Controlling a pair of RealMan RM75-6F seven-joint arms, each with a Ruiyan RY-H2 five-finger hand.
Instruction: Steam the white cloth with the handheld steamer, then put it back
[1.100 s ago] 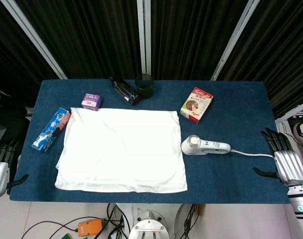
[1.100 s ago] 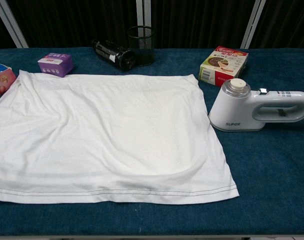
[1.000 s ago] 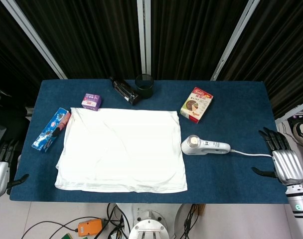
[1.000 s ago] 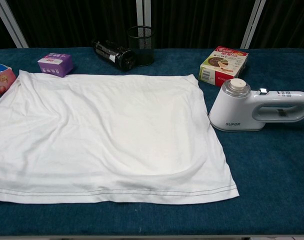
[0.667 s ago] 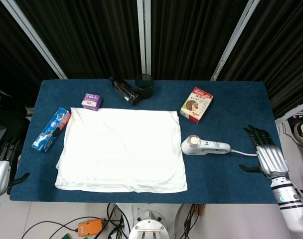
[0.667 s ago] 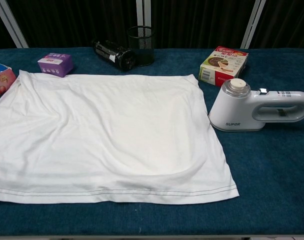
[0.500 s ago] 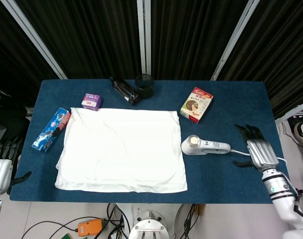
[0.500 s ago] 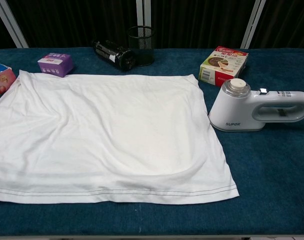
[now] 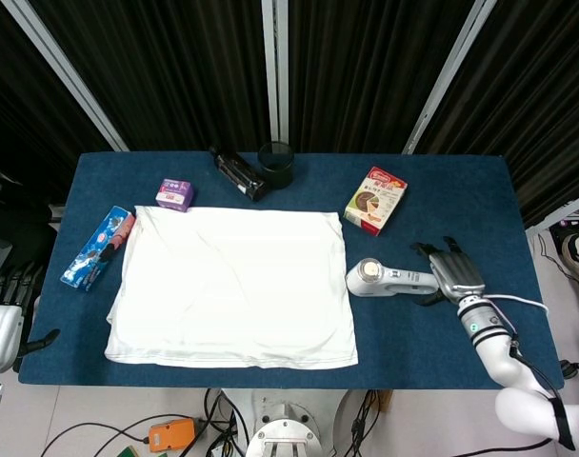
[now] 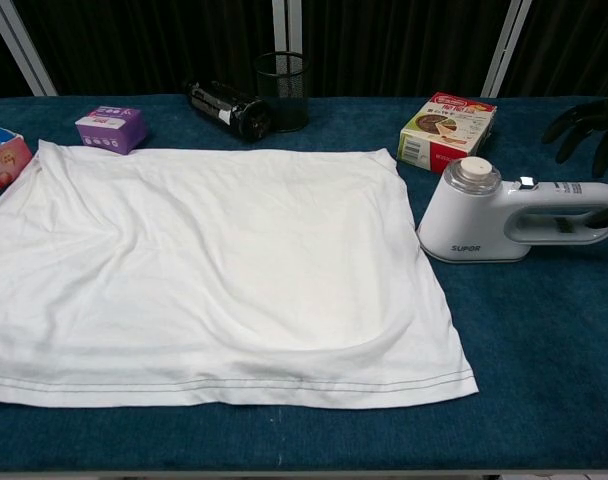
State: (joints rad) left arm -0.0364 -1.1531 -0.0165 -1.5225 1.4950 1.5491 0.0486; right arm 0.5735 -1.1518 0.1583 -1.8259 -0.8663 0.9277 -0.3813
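The right robot hand (image 9: 454, 274), fingers spread and holding nothing, hovers at the handle end of the steamer (image 9: 391, 279), apparently lining up a grasp; the steamer lies on the blue worktop (image 9: 442, 209) just beside the flat white cloth (image 9: 232, 286); the left robot hand (image 9: 2, 324) waits open off the edge.

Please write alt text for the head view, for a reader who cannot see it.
The robot's right hand, fingers spread, reaches the handle end of a white handheld steamer lying on a blue table, right of a flat white cloth. The left hand waits off the table's left edge.
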